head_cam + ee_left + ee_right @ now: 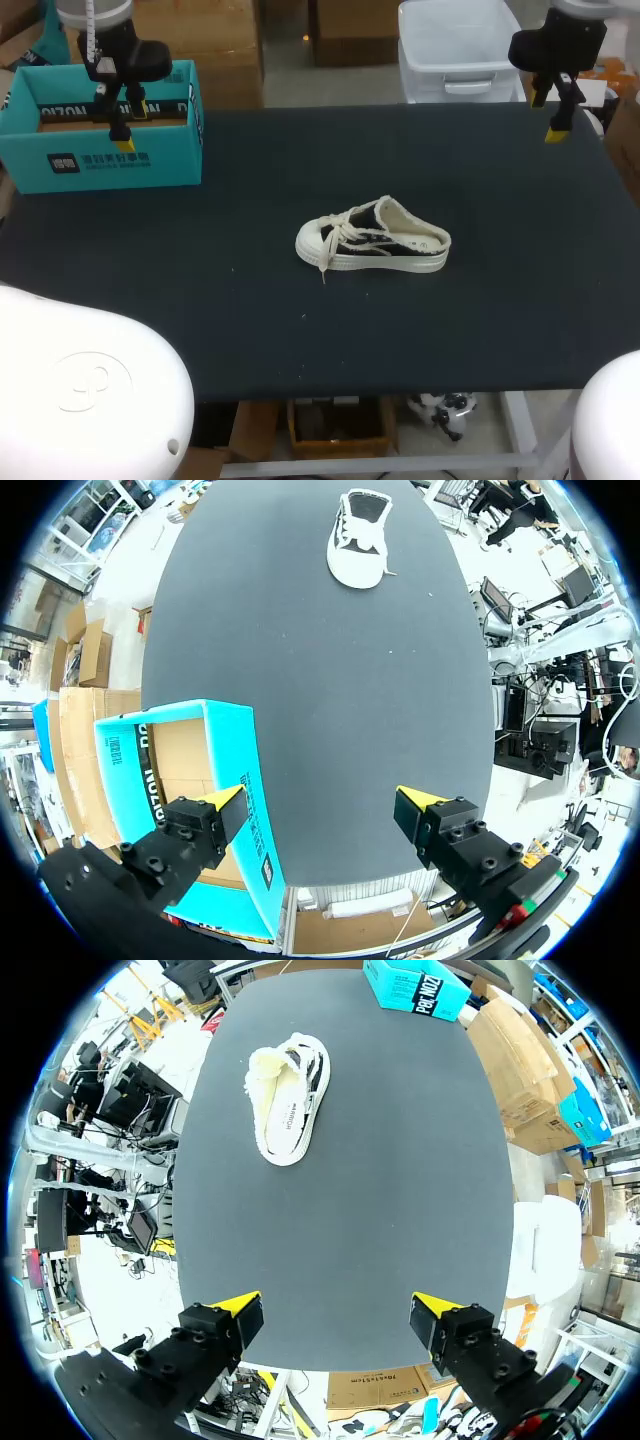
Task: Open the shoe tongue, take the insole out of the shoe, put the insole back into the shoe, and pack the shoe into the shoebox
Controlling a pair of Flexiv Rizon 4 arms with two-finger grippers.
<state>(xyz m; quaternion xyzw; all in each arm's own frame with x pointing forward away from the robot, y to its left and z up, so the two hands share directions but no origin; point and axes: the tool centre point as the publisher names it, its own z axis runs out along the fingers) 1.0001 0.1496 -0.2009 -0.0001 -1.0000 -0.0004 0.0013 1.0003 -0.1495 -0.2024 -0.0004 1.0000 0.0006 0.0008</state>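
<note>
The dark desk (200,330) is seen bare at its near edge. At its middle the shoe (372,240) is set on its white sole, toe turned toward the left side, pale laces lying loose over the front. At the far left corner the teal shoebox (110,160) is placed open, well apart from the shoe. The left claw (320,802) is held above the desk just in front of the box, fingers spread wide and gripping nothing. The right claw (335,1307) is held above the far right corner, likewise spread wide and empty
</note>
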